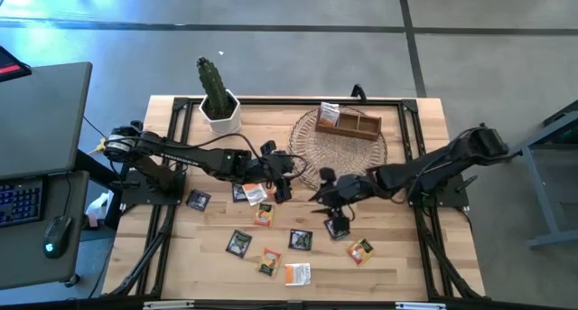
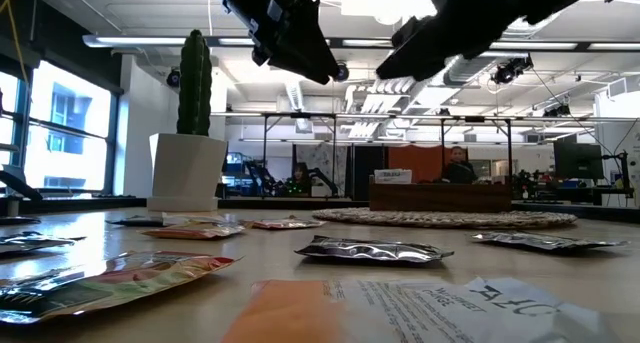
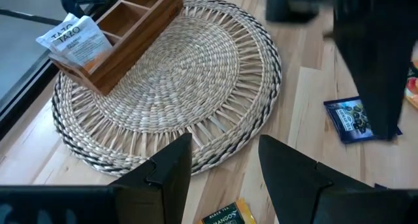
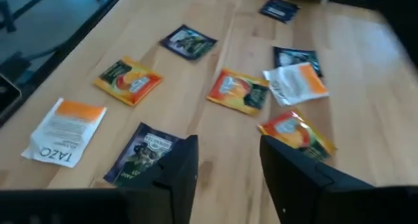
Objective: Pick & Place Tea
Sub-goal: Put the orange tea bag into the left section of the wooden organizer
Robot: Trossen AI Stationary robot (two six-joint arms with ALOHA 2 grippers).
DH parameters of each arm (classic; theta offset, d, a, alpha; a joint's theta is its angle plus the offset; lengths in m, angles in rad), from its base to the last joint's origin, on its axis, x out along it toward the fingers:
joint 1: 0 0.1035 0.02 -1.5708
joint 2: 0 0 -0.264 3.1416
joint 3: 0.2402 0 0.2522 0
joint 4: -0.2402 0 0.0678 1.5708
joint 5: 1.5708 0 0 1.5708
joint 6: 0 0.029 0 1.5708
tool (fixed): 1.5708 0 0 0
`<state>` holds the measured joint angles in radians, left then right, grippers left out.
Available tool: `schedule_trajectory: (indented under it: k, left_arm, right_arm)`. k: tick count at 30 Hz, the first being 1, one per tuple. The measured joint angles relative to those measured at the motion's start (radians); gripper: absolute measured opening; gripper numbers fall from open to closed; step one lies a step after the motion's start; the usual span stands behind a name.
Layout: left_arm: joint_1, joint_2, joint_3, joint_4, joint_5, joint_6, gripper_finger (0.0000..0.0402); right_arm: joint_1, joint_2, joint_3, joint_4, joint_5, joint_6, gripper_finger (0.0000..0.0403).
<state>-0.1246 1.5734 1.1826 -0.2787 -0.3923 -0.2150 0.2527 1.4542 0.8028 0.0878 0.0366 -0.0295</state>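
Several tea sachets lie flat and scattered on the wooden table's near half, among them a black one [image 1: 238,243], an orange one [image 1: 361,250] and a white-and-orange one [image 1: 298,274]. One more white-and-orange sachet [image 3: 75,41] stands in an end compartment of the wooden box [image 1: 350,122]. My left gripper [image 1: 280,173] hovers open above the table by the mat's near-left rim. My right gripper [image 1: 330,191] hovers open just right of it, above a black sachet [image 4: 144,152]. In their wrist views the left gripper [image 3: 222,165] and the right gripper [image 4: 228,165] hold nothing between the fingers.
The box sits on a round wicker mat [image 3: 176,80] at the table's far middle. A cactus in a white pot [image 1: 217,98] stands at the far left. The two arms are close together over the table's centre. A desk with keyboard and mouse [image 1: 36,201] stands left of the table.
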Motion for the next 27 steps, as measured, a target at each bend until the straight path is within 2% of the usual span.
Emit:
schedule_trajectory:
  k: [6, 11, 14, 16, 18, 23, 27]
  left_arm:
    - [0.000, 0.000, -0.001, 0.059, 0.003, -0.001, 0.0174]
    - [0.000, 0.000, -0.001, 0.075, 0.012, 0.001, 0.0174]
    - [0.000, 0.000, -0.001, 0.079, -0.004, 0.062, 0.0174]
    - [0.000, 0.000, -0.001, 0.078, -0.040, 0.135, 0.0174]
    - [0.000, 0.000, -0.001, 0.076, -0.069, 0.191, 0.0174]
    - [0.000, 0.000, -0.001, 0.116, -0.032, 0.208, 0.0174]
    - [0.000, 0.022, -0.002, 0.105, 0.006, 0.172, 0.0174]
  right_arm:
    - [0.031, 0.093, 0.000, 0.074, 0.002, -0.057, 0.0173]
    - [0.020, 0.110, 0.000, 0.112, 0.093, -0.058, 0.0163]
    - [-0.001, 0.111, 0.000, 0.112, 0.129, -0.058, 0.0157]
    - [-0.011, 0.111, 0.000, 0.111, 0.094, -0.058, 0.0153]
    - [-0.017, 0.111, 0.000, 0.111, 0.010, -0.058, 0.0150]
    - [0.007, 0.111, 0.000, 0.113, -0.208, -0.021, 0.0147]
    - [0.065, 0.111, 0.000, 0.113, -0.203, 0.031, 0.0147]
